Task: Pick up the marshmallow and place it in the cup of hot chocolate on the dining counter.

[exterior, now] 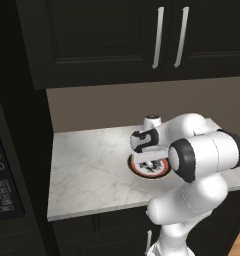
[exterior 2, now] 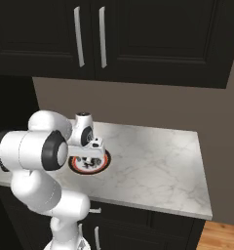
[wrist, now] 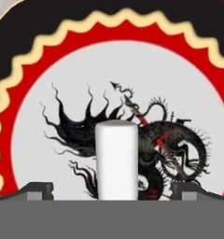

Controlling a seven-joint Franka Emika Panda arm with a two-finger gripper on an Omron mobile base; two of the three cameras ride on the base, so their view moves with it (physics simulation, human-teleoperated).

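Gripper (wrist: 112, 190) spread wide, straddling the white marshmallow (wrist: 116, 158) on the dragon plate (wrist: 48, 70); better drop straight, centred, then squeeze gently.

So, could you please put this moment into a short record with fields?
marshmallow: white cylinder, lying on the plate between the open fingertips
plate: round, red and black rim, dragon motif, on the marble worktop
gripper: open, low over the plate, nothing held
cabinets: dark, above the worktop
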